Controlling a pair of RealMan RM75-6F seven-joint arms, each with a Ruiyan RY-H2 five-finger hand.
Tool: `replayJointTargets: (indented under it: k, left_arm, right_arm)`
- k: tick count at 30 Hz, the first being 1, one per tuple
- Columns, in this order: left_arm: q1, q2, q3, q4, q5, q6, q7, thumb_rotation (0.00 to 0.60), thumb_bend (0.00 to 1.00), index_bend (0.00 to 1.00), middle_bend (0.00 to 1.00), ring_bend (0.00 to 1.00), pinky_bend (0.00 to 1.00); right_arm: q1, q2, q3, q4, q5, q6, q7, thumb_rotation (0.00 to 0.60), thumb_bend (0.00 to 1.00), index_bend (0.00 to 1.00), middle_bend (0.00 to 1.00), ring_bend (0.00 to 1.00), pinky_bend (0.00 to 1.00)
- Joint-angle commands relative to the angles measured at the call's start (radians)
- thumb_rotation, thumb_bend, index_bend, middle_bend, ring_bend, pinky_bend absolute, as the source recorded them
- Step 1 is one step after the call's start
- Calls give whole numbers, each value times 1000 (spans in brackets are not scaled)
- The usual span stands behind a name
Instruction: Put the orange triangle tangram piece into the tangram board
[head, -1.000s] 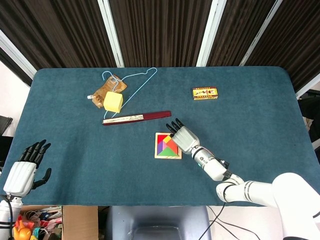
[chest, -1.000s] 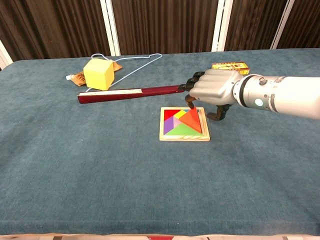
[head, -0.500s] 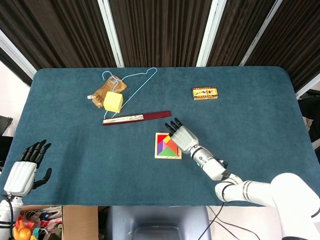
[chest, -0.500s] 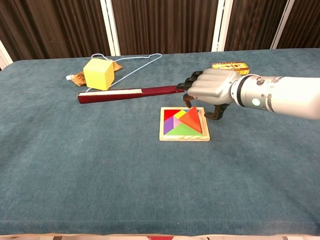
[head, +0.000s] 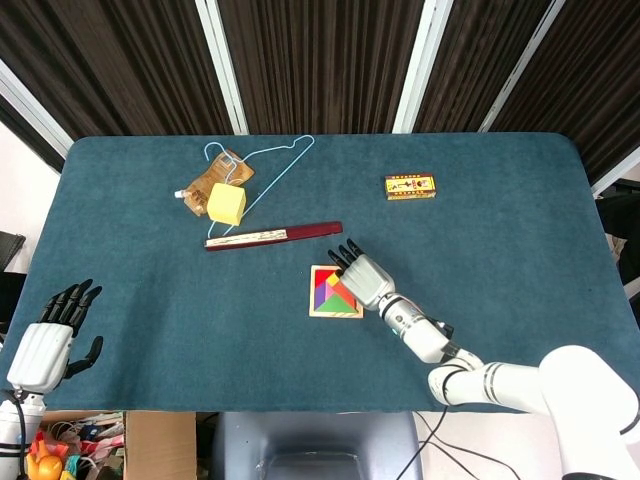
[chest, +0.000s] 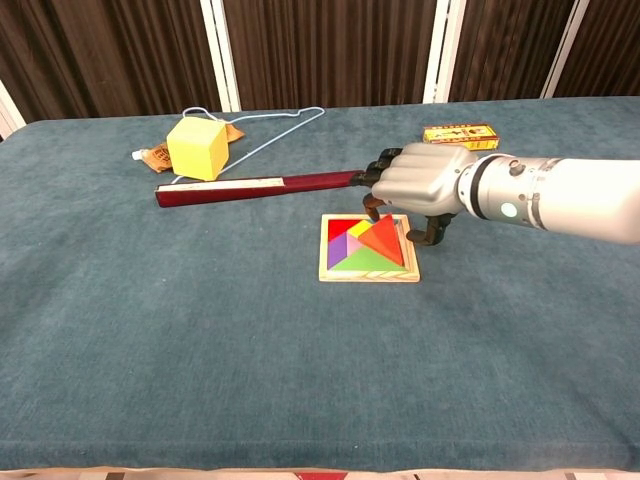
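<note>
The orange triangle (chest: 383, 240) lies inside the square wooden tangram board (chest: 368, 277), on its right side among the other coloured pieces; its far corner looks slightly raised. In the head view the orange triangle (head: 343, 295) shows just left of my right hand (head: 365, 278). My right hand (chest: 420, 182) hovers over the board's far right corner, fingers (chest: 372, 208) bent down toward the triangle's tip, holding nothing. My left hand (head: 45, 345) hangs open over the table's near left corner, far from the tangram board (head: 334, 314).
A dark red ruler-like stick (chest: 255, 187) lies just behind the board. A yellow cube (chest: 197, 147), a brown packet (head: 215, 172) and a light blue wire hanger (head: 270, 160) sit at the far left. A small yellow box (chest: 460, 132) lies behind my right hand.
My right hand has stayed almost still over the board's far edge. The triangle stays in the board; the left hand has not moved.
</note>
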Motion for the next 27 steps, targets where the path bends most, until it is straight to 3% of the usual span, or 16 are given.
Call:
replayJointTargets:
  k: [1,21,27]
  left_arm:
    - [0,0,0,0,0,-1,0,600,477,0,0,0,131]
    - [0,0,2,-3,4,1,2,600,477,0,0,0,131]
    - [-1,-1,1,-1,1,-2,4,600,477,0,0,0,131]
  right_arm:
    - [-2,4,-3,-5,2,5,-8,600,547,414,0,0,0]
    - [-6,17,-20,-19,20,17,-43,600,546,422,0,0,0]
    - [-16,43,-11,-59,-18,37,1,600,546,370,0,0,0]
